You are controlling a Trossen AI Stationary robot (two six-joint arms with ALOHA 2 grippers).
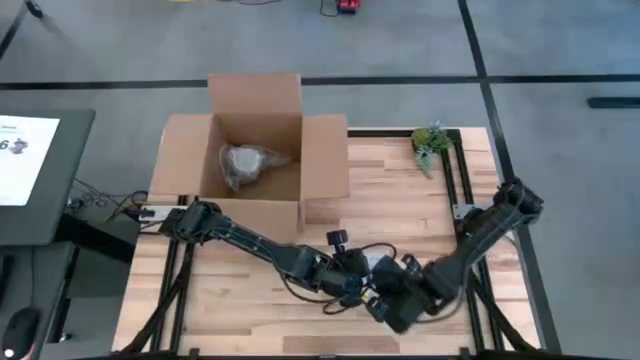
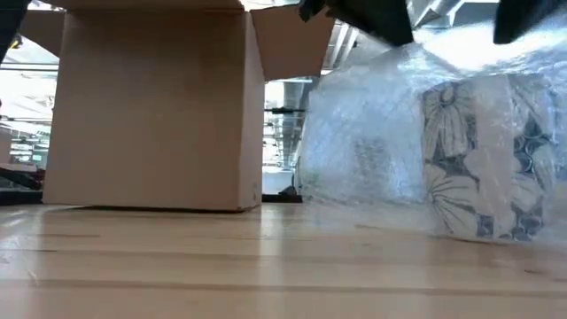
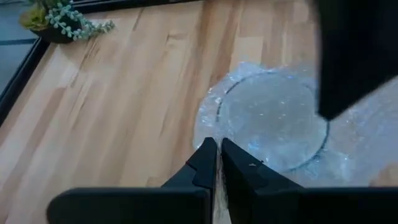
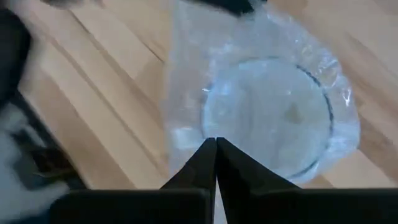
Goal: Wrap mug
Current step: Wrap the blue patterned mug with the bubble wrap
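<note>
At the bottom centre of the high view, the left gripper (image 1: 352,285) and right gripper (image 1: 392,300) meet over the mug (image 2: 483,159), a flower-printed cup standing at the right of the low view under bubble wrap (image 2: 381,142). Each gripper's fingers look pressed together, probably pinching film, though I cannot confirm it. To wrap well, keep the film taut and fold it snug round the mug's wall without tipping it. Farther back, upper left of centre, the open cardboard box (image 1: 255,150) holds one wrapped bundle (image 1: 242,165). A small plant (image 1: 432,143) sits upper right.
</note>
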